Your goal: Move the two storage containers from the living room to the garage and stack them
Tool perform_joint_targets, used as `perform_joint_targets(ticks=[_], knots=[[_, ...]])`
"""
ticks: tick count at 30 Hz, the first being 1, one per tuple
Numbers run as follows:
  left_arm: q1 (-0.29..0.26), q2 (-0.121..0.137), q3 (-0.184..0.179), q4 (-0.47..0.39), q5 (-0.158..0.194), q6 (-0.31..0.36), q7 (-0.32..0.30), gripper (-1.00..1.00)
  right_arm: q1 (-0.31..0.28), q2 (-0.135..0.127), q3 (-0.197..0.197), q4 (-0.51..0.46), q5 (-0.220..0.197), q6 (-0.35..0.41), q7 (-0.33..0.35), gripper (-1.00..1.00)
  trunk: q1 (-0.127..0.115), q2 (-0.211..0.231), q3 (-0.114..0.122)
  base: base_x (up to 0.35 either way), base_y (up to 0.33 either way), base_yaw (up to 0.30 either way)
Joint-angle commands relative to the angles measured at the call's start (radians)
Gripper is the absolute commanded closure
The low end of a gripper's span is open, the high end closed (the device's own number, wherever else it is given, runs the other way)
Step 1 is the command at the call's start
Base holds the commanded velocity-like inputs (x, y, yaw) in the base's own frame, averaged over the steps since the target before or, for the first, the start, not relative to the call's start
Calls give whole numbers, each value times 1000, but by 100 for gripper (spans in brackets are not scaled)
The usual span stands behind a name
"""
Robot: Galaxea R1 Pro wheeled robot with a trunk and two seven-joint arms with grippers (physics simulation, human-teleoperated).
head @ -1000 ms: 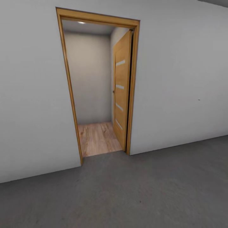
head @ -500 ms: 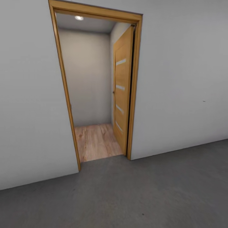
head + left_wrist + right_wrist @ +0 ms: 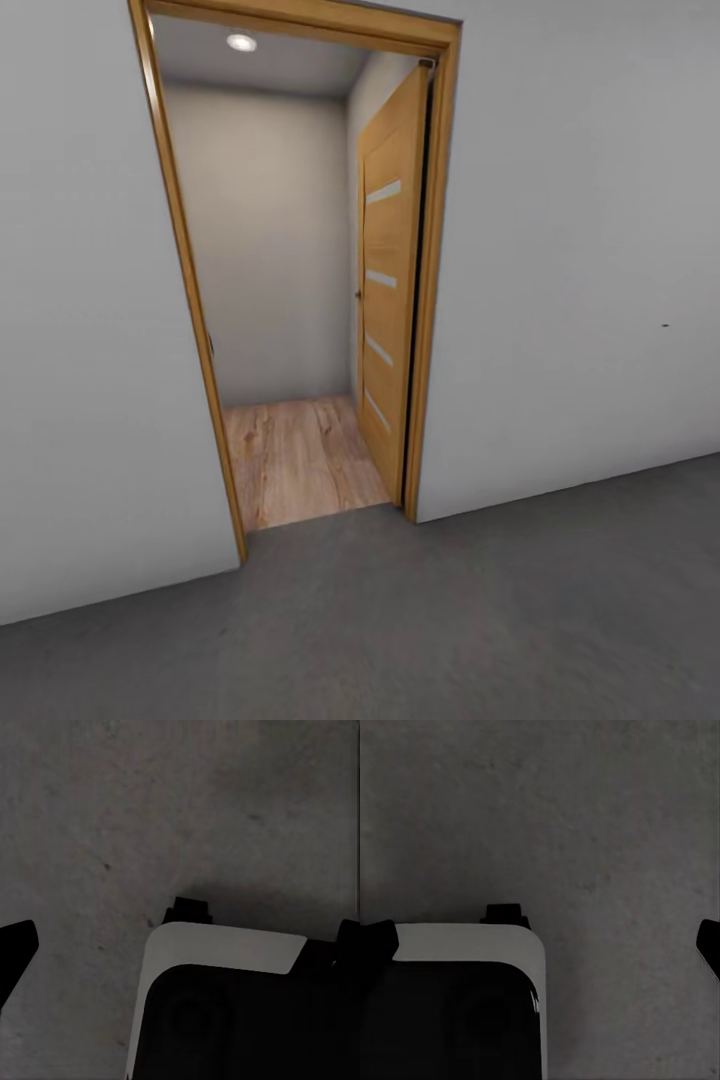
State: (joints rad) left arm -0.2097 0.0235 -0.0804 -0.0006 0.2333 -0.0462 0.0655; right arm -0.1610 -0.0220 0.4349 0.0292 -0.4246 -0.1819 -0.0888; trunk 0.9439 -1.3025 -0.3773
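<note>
the garage's dark concrete floor (image 3: 480, 610) runs to an open doorway (image 3: 300, 270) onto wood planks, no storage containers in sight; both grippers' jaws look spread and empty, and thin-walled bins likely lift light by the rims.

Dark grey, rough concrete floor (image 3: 470, 610) of the garage spreads across the foreground, running up to a pale grey wall. Beneath each wrist camera the same matte concrete (image 3: 150, 817) lies bare and speckled, under the arms.
</note>
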Motion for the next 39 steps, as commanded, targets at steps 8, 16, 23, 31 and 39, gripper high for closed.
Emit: perform_joint_targets(ticks=[8,16,23,31,39], knots=[[0,0,-9,1,9,-3,2,-100,-1,1,8,3,-7,-5,0,-100,1,-1,-1,323,0,0],[0,0,-9,1,9,-3,2,-100,-1,1,8,3,-7,-5,0,-100,1,-1,-1,323,0,0],[0,0,-9,1,9,-2,2,-100,-1,1,8,3,-7,-5,0,-100,1,-1,-1,323,0,0],[-1,1,-9,1,9,-3,2,-100,-1,1,8,3,-7,-5,0,-100,1,-1,-1,323,0,0],[0,1,-9,1,9,-3,2,-100,-1,1,8,3,-8,-5,0,-100,1,-1,-1,323,0,0]])
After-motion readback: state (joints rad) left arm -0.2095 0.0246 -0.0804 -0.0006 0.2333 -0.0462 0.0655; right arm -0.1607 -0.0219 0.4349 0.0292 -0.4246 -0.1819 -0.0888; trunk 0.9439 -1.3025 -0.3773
